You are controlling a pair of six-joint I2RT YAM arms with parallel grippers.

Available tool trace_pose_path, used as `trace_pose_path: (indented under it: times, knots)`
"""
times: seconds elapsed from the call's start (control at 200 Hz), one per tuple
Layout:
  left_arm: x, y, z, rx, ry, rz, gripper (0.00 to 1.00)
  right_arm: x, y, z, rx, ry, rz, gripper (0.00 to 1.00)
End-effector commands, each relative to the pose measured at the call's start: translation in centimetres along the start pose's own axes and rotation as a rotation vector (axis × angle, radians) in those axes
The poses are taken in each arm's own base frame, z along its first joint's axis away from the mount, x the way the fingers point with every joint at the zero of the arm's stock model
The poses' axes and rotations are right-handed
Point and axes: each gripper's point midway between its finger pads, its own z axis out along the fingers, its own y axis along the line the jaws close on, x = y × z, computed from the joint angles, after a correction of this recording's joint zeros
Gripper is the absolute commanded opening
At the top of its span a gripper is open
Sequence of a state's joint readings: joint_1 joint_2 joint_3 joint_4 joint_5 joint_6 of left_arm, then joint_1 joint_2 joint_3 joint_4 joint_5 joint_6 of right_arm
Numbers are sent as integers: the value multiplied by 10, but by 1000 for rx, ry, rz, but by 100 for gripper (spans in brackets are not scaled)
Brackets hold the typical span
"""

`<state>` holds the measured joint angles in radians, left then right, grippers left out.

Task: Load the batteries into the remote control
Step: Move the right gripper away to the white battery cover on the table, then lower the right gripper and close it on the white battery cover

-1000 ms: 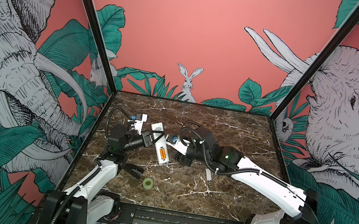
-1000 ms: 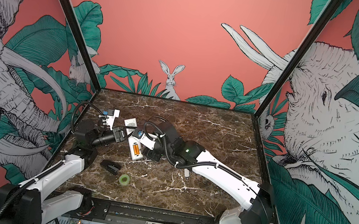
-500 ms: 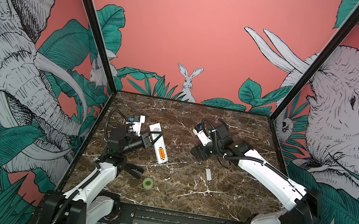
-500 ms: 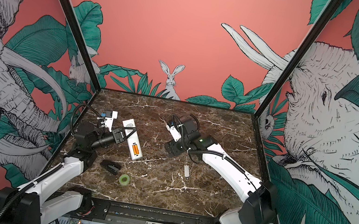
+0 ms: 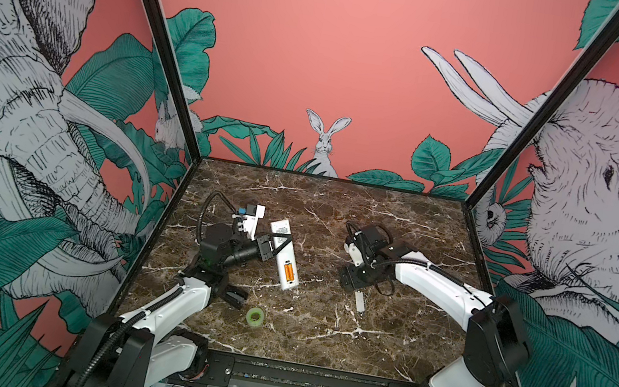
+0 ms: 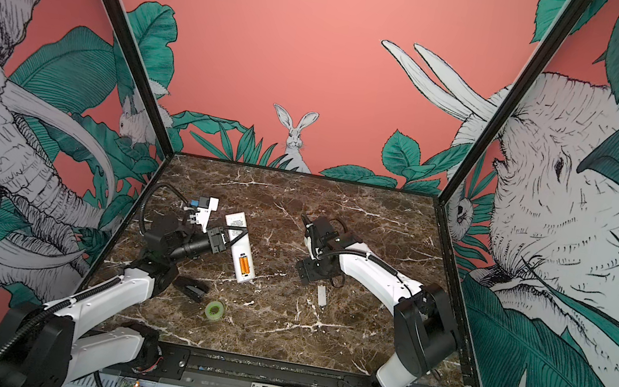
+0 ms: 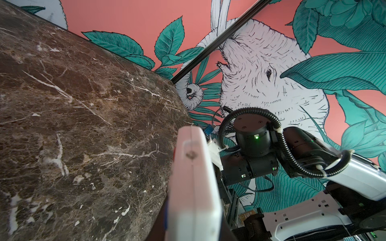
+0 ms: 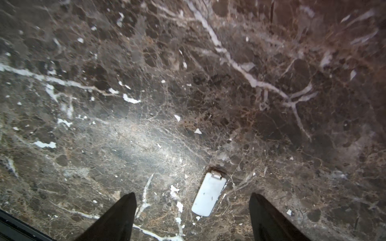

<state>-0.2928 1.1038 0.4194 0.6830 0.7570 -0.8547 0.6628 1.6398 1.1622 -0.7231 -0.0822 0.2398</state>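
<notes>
A green tape roll (image 5: pixel 254 316) lies near the front of the marble bench (image 5: pixel 338 216). Farther in, right of centre, the small white cover piece (image 5: pixel 359 301) lies flat. The right hand (image 5: pixel 354 279) now hangs just above it, jaws wide and empty; a second ago it was across at the remote. Left of centre, the left hand (image 5: pixel 278 242) is clamped shut on the white remote control (image 5: pixel 280 227), back upward. Both orange batteries (image 5: pixel 288 272) sit in the bay at its near end. Loading looks done, and fetching the cover seems next.
</notes>
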Motion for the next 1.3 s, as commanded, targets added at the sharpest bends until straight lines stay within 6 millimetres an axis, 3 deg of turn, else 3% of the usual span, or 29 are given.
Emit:
trace_pose_path:
  times: [0.0,0.59,0.995,1.295]
  knots:
    - [-4,-14,7,32,-16,69,0,18,-10,13,42,70,41,86]
    - [21,-24,34,58,41,84,0,35,-22,44,66,109,87,80]
    - [24,-27,43,76,48,79,0,34,-26,49,85,115,89,63]
    - [26,-23,49,54,19,67,0,39,-29,53,98,124,90,57]
